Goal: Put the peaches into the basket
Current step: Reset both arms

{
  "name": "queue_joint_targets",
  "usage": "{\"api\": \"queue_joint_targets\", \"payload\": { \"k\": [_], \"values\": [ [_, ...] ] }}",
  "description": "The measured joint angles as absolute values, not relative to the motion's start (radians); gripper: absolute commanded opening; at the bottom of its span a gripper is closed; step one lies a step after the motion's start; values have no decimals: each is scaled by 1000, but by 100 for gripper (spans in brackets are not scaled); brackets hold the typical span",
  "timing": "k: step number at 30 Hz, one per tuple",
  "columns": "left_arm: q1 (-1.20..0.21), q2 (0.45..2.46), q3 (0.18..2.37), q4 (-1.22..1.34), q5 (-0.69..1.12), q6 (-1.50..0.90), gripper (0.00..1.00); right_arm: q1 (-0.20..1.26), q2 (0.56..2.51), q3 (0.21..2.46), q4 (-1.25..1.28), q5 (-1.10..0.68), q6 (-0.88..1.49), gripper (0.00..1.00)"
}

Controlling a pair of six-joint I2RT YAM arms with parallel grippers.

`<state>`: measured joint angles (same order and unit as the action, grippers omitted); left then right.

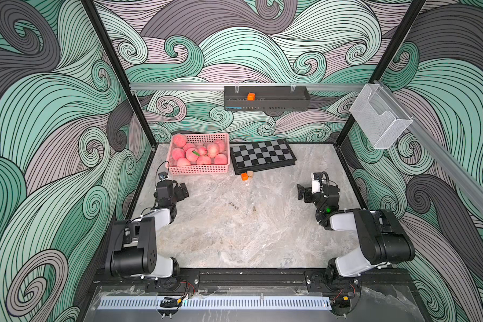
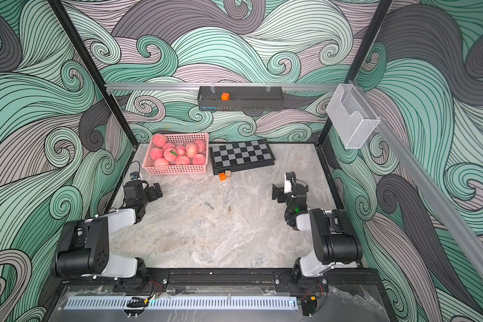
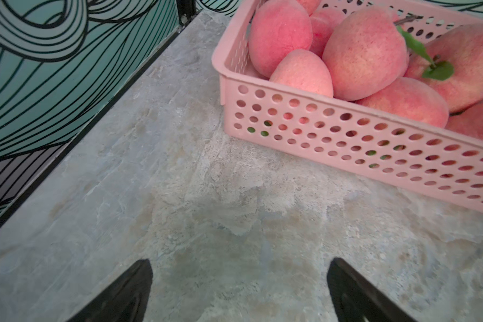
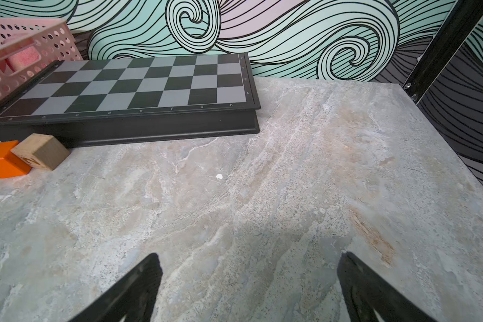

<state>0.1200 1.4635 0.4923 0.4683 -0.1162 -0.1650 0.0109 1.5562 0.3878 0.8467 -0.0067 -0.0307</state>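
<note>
Both arms fold back from the near edge of the table [image 1: 234, 223]. The left gripper [image 3: 240, 281] has its jaws spread fully apart with only bare tabletop between them; the right gripper [image 4: 250, 267] is the same, wide apart and holding nothing. The middle of the table carries no fruit. Further in, an orange cube [image 1: 244, 176] and a wooden cube [image 1: 250, 174] touch each other just before the chessboard [image 1: 262, 154]. The basket [image 1: 198, 169] stands at the far left corner, just beside the chessboard, with the peaches [image 1: 192, 154] heaped inside and one riding high in its far left corner. I see no peach outside it in any view. On the back wall a black tray [image 1: 265, 104] holds another orange cube [image 1: 251, 96]. Judgement: the loading step looks finished. The next move calls for no pick, only keeping both arms clear of the heap.
</note>
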Motion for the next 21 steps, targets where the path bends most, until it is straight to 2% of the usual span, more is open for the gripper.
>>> {"api": "queue_joint_targets", "payload": {
  "k": [6,21],
  "values": [
    [81,1523,449,607,-98,-102,99,11,1556,388,851,-10,-30,99],
    [38,1523,448,652,-168,-72,99,14,1556,388,850,-15,-36,99]
  ]
}}
